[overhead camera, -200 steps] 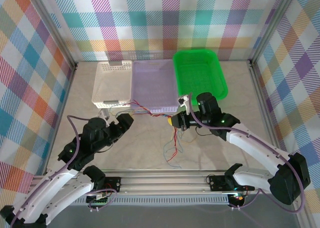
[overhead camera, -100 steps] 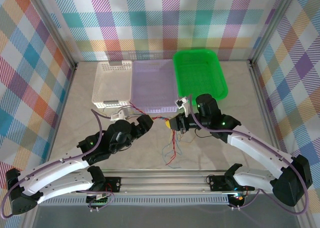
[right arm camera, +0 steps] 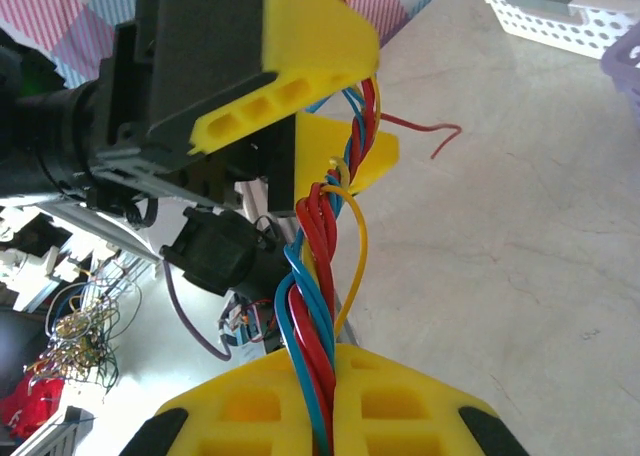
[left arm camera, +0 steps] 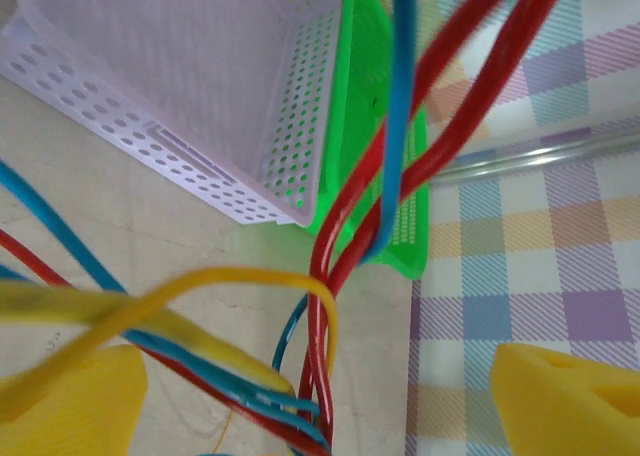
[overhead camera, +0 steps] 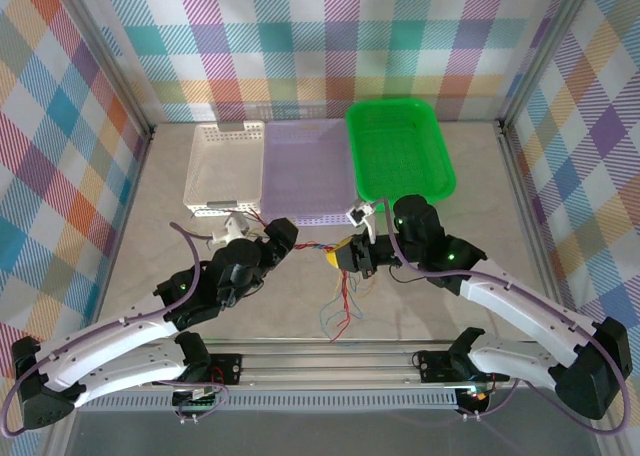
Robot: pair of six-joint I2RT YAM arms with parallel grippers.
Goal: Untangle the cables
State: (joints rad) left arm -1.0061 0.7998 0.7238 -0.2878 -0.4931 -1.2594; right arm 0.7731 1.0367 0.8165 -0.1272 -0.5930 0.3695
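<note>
What just changed: the left tool has come a little closer to the right tool. A second ago it was a little further over to its own side, near the white basket.
Left tool: its yellow fingers stand wide apart and squeeze nothing. The cables run through the gap between them.
Right tool: clenched tight on the cables, and it has not let go.
Cables: the red, blue and yellow ones are wound together like a little rope that goes from the right tool over to the left tool. The loose ends hang below the right tool and dangle above the bench.
What it means: the left tool looks ready to pinch the bunch close to the right tool, so the two can pull it apart (that is my guess). The rope is still twisted, so the job is mostly not done.
Other differences: the right tool has shifted a little toward the left tool, and the loose ends moved along with it. The baskets beyond both tools have stayed put.
</note>
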